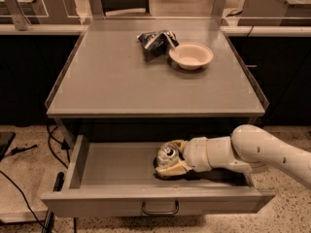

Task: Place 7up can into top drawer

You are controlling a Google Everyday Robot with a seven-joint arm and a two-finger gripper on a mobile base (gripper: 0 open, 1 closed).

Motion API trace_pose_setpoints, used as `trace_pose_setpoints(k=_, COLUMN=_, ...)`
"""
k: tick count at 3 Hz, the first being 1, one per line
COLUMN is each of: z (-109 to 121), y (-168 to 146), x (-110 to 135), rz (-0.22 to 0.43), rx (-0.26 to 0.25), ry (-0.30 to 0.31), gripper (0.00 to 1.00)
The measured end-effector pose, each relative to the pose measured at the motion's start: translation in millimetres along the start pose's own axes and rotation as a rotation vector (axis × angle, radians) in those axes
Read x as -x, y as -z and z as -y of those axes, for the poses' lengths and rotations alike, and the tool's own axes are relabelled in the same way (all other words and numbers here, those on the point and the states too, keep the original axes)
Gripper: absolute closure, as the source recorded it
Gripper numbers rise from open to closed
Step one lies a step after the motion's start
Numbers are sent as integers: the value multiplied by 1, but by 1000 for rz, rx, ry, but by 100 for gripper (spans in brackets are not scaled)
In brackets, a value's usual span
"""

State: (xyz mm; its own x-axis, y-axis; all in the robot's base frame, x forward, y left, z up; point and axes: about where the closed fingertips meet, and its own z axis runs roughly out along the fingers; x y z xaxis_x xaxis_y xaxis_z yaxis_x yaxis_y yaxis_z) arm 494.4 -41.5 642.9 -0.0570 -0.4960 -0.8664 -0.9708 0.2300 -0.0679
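The top drawer (112,165) stands pulled open below the grey table top, its curved handle (160,209) centred on the front panel. The 7up can (166,155) is inside the drawer, right of the middle, its silver top with pull tab facing up and left. My gripper (170,158) reaches in from the right on a white arm, with one cream finger above the can and one below it, shut on the can. The can sits low, at or just above the drawer floor; contact with the floor is hidden.
On the table top (121,76) lie a crumpled dark foil bag (155,41) and a cream bowl (191,55) at the back right. Raised rails edge the table's sides. Cables (29,188) run over the floor at the left.
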Motion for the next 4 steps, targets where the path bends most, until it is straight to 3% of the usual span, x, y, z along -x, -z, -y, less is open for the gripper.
trace_pose_setpoints(k=1, z=0, y=0, x=0, rz=0, rx=0, ry=0, gripper=79)
trace_pose_setpoints(k=4, z=0, y=0, x=0, rz=0, rx=0, ry=0, gripper=10)
